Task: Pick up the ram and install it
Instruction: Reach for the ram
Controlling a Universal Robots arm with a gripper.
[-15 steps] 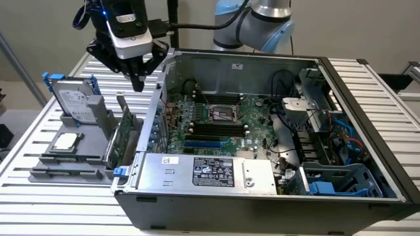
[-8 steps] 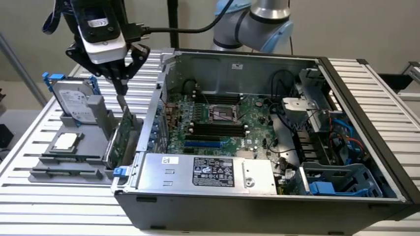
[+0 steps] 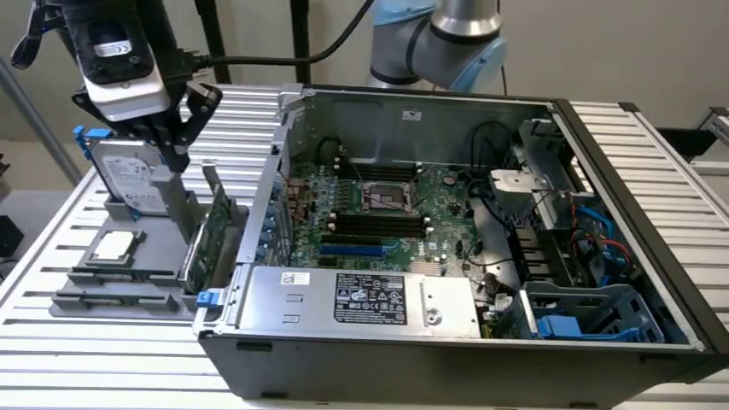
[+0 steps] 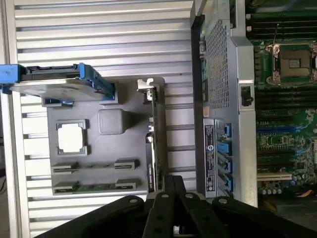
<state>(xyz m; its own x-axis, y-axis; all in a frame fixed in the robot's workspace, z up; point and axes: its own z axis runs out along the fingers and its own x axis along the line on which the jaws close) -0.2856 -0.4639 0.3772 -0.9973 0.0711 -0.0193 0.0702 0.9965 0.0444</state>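
The gripper (image 3: pixel 179 155) hangs over the grey parts holder (image 4: pixel 130 145), right by the hard drive (image 3: pixel 128 175). Its fingers are pinched together w/ nothing btwn them. The RAM stick (image 4: pixel 94 187) stands on edge in the holder's end slot, past the CPU (image 4: pixel 72 137), apart from the gripper.

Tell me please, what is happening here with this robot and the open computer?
One robot arm is working beside an open computer case. Its gripper hangs above a grey holder on the table, close to the upright hard drive. The ram stands in a slot of that holder, so it is not yet picked up. The black memory slots on the motherboard look empty.
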